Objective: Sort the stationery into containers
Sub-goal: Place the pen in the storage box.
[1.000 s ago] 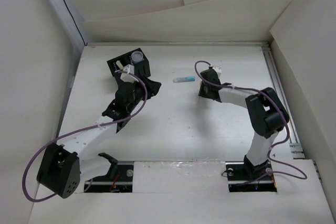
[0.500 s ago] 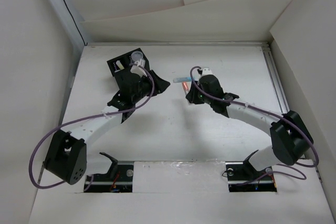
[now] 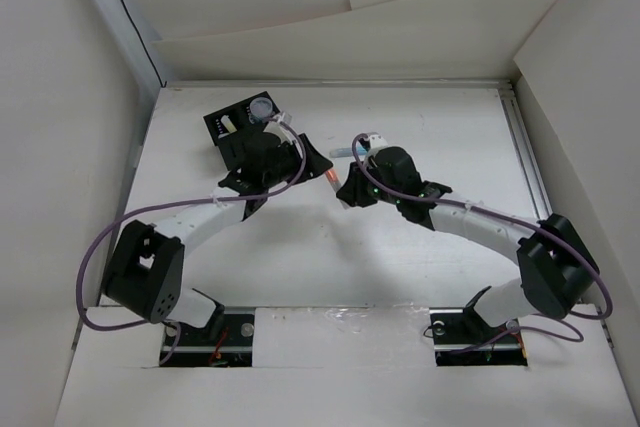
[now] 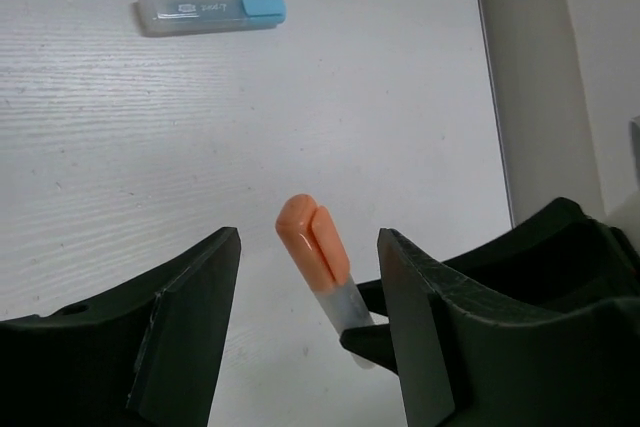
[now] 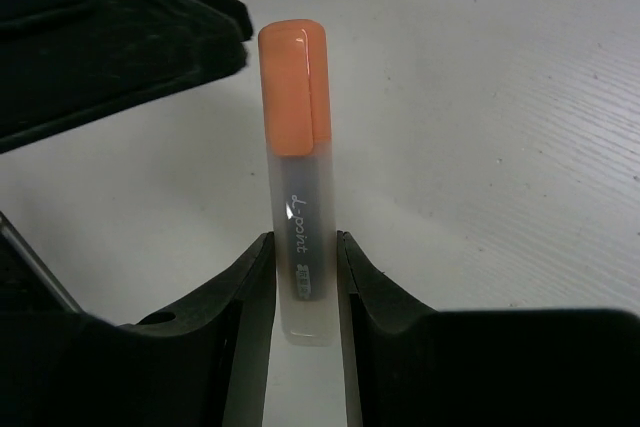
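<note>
1. Right claw [image 5: 303, 247] clenched on the orange marker [image 5: 297, 147] by its clear barrel, cap end pointing away from it.
2. Left claw [image 4: 305, 247] released, jaws either side of the cap with gaps; marker's long axis runs between them.
3. Blue marker [image 4: 210, 14] flat on counter [image 4: 400, 97], well apart.
4. Organizer [image 3: 215, 125] just behind left claw; compartments hard to make out.

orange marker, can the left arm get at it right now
Probably yes. The left gripper is open, and the cap of the orange marker looks lined up between its fingers, nothing between. The right gripper clamps only the clear barrel end.
</note>
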Action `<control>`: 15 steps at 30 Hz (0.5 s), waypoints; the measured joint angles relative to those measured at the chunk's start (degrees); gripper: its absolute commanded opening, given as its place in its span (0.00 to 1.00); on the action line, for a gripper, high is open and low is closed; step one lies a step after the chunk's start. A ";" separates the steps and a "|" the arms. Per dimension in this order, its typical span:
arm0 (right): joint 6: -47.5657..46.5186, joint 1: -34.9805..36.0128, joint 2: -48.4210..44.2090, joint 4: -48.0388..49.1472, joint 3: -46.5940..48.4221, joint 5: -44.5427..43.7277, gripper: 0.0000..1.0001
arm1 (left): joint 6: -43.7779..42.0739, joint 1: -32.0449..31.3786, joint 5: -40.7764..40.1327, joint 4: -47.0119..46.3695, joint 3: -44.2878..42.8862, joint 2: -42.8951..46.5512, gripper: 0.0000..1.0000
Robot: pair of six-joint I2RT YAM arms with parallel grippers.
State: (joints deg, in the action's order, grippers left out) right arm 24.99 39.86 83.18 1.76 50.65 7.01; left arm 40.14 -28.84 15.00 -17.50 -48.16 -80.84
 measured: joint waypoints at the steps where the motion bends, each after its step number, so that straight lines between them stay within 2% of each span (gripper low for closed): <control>1: -0.04 0.07 -0.13 0.44 0.00 0.48 0.13 | 0.00 0.00 0.02 0.00 0.00 -0.57 0.53; 5: -0.15 0.26 -0.24 1.75 0.00 1.70 0.13 | 0.04 0.00 0.09 0.04 0.00 -2.69 0.52; 8: -0.13 0.35 -0.24 2.64 0.00 2.62 0.13 | 0.33 0.00 0.85 -0.26 0.00 -3.54 0.47; 12: -0.07 0.35 -0.22 3.32 0.00 3.85 0.13 | 1.18 0.00 3.32 -2.14 -0.02 -4.52 0.27; 13: -0.02 0.35 -0.20 3.39 0.00 4.11 0.13 | 1.66 0.00 3.82 -2.67 -0.02 -4.72 0.18; 15: 0.28 0.35 -0.09 3.37 -0.04 4.39 0.16 | 2.78 0.00 4.92 -4.33 -0.02 -4.83 0.11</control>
State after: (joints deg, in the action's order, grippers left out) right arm 25.28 40.21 83.09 5.13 50.61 11.40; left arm 42.92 -28.84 19.92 -21.82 -48.18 -85.67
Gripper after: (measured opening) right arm 0.328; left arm 0.229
